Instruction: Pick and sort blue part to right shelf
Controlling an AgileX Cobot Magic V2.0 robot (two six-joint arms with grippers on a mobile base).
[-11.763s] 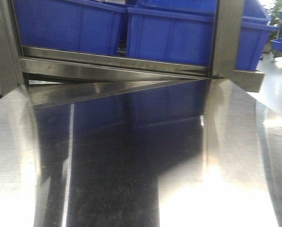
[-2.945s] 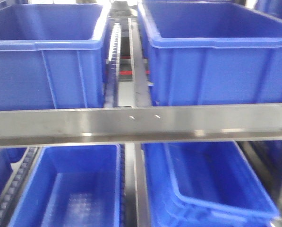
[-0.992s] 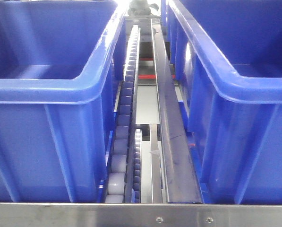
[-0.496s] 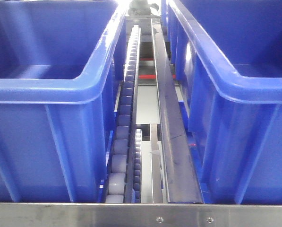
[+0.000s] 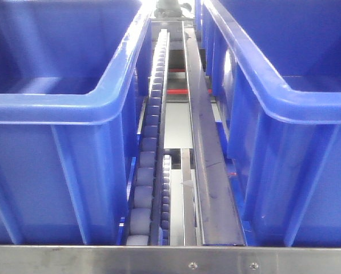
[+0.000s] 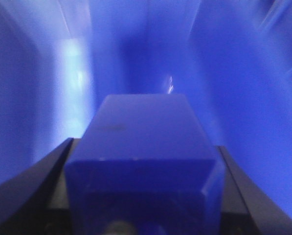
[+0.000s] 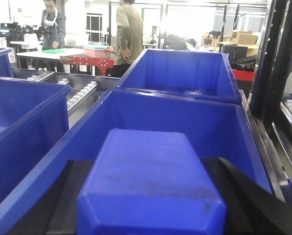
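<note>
In the left wrist view my left gripper (image 6: 143,147) is shut on a blue part (image 6: 143,122), a blocky piece between the black fingers (image 6: 43,181), with blurred blue bin walls all around it. In the right wrist view my right gripper (image 7: 150,169) is shut on a second blue part (image 7: 150,191), held at the near rim of a large blue bin (image 7: 175,110). The shelf shows in the front view as a roller row (image 5: 150,148) and steel guide rail (image 5: 207,171) between two blue bins (image 5: 56,108) (image 5: 296,103). Neither gripper shows in the front view.
A steel front bar (image 5: 170,260) crosses the bottom of the front view. In the right wrist view another bin (image 7: 185,73) stands behind the near one, a third bin (image 7: 23,112) sits to the left beside rollers (image 7: 79,95), a black post (image 7: 278,54) stands to the right, and people (image 7: 128,29) stand far back.
The front view went from the shiny steel tabletop to two tiers of bins, then closed in on the upper row. Over the last second it has barely shifted.
</note>
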